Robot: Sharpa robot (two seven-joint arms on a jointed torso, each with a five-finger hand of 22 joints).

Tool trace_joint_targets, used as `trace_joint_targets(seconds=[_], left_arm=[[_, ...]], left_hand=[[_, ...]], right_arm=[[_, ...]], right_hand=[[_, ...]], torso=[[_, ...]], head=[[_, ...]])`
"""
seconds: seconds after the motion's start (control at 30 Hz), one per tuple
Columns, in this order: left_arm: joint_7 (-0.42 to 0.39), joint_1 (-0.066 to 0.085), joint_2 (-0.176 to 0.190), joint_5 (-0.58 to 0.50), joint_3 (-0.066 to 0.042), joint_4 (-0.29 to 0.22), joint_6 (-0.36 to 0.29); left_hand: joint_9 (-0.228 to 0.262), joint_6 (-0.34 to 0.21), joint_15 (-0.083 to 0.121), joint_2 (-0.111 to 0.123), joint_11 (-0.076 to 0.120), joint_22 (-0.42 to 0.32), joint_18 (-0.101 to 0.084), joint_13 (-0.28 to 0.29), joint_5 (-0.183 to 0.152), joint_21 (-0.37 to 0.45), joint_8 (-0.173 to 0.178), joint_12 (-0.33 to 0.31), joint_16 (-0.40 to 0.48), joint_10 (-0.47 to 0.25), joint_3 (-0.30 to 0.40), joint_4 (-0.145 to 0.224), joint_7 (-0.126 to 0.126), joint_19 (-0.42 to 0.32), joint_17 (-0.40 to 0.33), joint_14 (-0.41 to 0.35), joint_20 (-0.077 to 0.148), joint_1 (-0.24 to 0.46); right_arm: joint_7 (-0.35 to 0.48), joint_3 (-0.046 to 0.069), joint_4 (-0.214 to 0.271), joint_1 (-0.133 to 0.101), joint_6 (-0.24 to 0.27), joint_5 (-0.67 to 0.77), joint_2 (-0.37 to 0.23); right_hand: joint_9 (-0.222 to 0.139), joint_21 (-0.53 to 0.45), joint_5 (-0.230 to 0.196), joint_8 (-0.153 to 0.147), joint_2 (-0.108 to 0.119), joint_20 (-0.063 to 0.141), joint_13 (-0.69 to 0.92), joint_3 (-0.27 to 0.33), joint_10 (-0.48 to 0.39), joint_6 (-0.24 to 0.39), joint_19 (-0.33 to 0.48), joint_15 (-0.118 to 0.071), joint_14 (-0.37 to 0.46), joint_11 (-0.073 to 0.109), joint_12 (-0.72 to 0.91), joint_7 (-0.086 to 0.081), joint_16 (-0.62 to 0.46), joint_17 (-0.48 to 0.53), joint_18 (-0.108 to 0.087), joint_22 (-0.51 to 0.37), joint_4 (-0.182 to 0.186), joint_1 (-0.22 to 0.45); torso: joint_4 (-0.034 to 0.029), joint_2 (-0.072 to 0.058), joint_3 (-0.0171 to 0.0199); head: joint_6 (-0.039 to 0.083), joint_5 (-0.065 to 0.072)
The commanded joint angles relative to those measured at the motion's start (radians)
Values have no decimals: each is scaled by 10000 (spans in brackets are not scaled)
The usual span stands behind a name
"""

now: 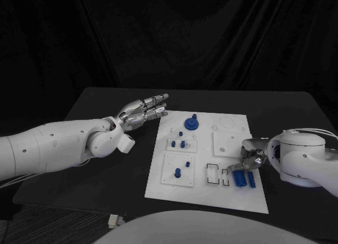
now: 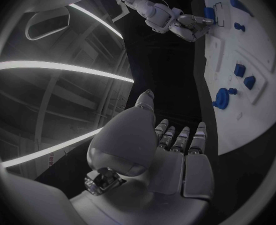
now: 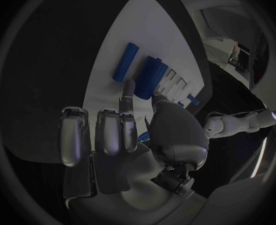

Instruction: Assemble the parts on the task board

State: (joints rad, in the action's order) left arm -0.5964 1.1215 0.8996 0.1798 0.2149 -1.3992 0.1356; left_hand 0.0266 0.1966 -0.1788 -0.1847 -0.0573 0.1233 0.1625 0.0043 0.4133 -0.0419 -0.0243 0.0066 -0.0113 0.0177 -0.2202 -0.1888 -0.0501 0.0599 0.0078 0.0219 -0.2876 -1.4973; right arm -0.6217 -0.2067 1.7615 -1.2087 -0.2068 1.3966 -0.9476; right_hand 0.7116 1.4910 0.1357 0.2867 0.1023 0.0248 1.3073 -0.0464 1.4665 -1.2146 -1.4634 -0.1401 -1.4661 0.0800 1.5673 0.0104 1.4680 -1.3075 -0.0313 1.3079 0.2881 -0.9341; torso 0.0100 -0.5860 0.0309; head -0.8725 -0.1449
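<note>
The white task board [image 1: 205, 190] lies mid-table. On it stand a round blue part [image 1: 191, 123] at the far side and small blue pegs [image 1: 181, 144] in its left plates. Two blue cylinders [image 1: 244, 179] lie by the near right edge, beside empty rectangular slots [image 1: 216, 174]. My right hand [image 1: 248, 155] hangs just behind those cylinders [image 3: 150, 75], one finger [image 3: 127, 91] and the thumb stretched toward them and the rest curled. A sliver of blue [image 3: 143, 134] shows under the thumb; whether it is held I cannot tell. My left hand [image 1: 143, 111] hovers with straight fingers off the board's far left corner, holding nothing.
The board [image 2: 250, 120] runs along one side of the left wrist view, with the round blue part [image 2: 223, 97] on it and my right hand [image 2: 188, 25] far off. Bare black table [image 1: 117, 173] surrounds the board; a cable [image 1: 319, 131] trails over the right arm.
</note>
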Motion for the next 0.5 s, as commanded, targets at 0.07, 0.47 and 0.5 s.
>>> trace_joint_targets(seconds=[0.07, 0.47, 0.5], left_arm=[[-101, -8, -16, -66, -10, -20, 122], [-92, -10, -16, -66, -10, -17, 143], [-93, -10, -18, -66, -10, -15, 146]], left_hand=[[10, 28, -28, -101, -52, 10, 151, 10, 34, -32, -38, -14, -34, 8, 12, 45, 30, 72, 9, 22, -21, -3], [11, 31, -34, -104, -59, 13, 149, 9, 38, -34, -38, -14, -36, 6, 10, 53, 24, 76, 10, 25, -21, -5], [11, 31, -34, -104, -59, 13, 149, 9, 38, -34, -38, -14, -36, 6, 10, 53, 24, 76, 10, 25, -21, -5]], right_arm=[[-179, 2, -42, 76, -151, 61, 23], [-190, 2, -96, 174, -83, 24, 31], [-189, 2, -96, 176, -60, -14, 28]], right_hand=[[39, -35, 405, -113, -42, -6, 2635, -116, 1043, 50, -655, 4, -682, -68, 35, -5, 35, -384, 106, 2356, -19, -460], [170, -116, 2344, -437, -95, -12, 2635, -177, 1043, 163, -611, 11, -648, -88, 35, -37, -13, -223, 86, 2329, -309, -1451], [182, -131, 2639, -489, -109, -18, 2635, -191, 1043, 188, -603, 18, -643, -93, 35, -44, -23, -196, 83, 2324, -353, -1523]], torso=[[-3, -1, 1], [4, -2, -2], [3, -2, -1]], head=[[-2, -7], [-2, -18], [-2, -22]])
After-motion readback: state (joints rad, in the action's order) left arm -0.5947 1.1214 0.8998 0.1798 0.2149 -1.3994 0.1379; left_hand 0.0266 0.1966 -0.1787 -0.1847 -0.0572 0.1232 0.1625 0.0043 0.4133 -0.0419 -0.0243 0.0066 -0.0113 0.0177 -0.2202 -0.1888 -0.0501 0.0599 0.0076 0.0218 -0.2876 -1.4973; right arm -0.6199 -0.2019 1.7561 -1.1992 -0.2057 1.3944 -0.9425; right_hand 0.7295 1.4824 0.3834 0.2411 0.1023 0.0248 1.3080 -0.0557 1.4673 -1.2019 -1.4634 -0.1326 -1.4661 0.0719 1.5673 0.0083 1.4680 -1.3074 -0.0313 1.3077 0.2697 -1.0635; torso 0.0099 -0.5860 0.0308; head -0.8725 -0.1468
